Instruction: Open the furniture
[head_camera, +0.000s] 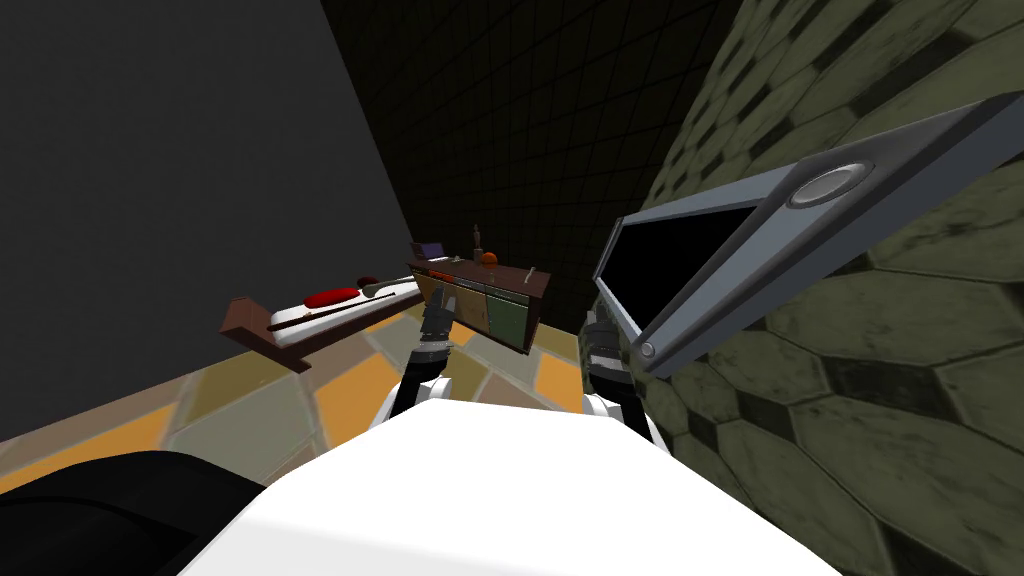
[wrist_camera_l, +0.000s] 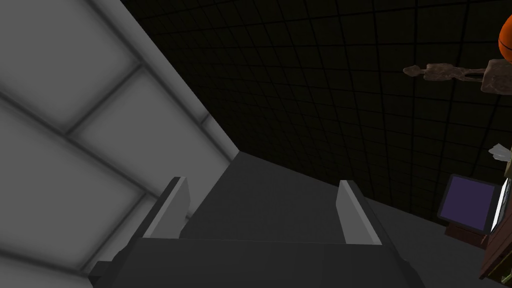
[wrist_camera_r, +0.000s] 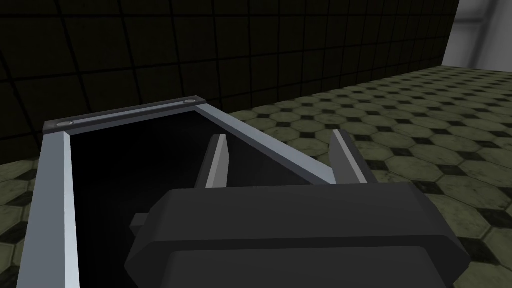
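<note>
Head view: the low brown wooden sideboard (head_camera: 490, 300), its door fronts tan, grey and green and apparently flush, stands well ahead across the orange-and-beige tiled floor (head_camera: 350, 390). It is set against the dark gridded wall (head_camera: 520, 120), near the far end of a low brown-framed bed with a white mattress (head_camera: 250, 325) and a red pillow (head_camera: 330, 297). The sideboard top carries an open laptop with a purple screen (head_camera: 432, 250), a small brown figurine (head_camera: 477, 237) and an orange ball (head_camera: 489, 258). Both arms reach forward from the chest, well apart from the sideboard. The left gripper (head_camera: 437, 296) is aimed up at the corner of the walls and ceiling; left wrist view: its jaws are released, with nothing between them. The right gripper (head_camera: 600, 335) sits at a large grey-blue framed panel with a black face (head_camera: 690, 255), mounted on the olive hexagon-tiled wall (head_camera: 880, 380); right wrist view: its jaws are parted and stand astride one rail of the frame, but whether they touch it cannot be told
</note>
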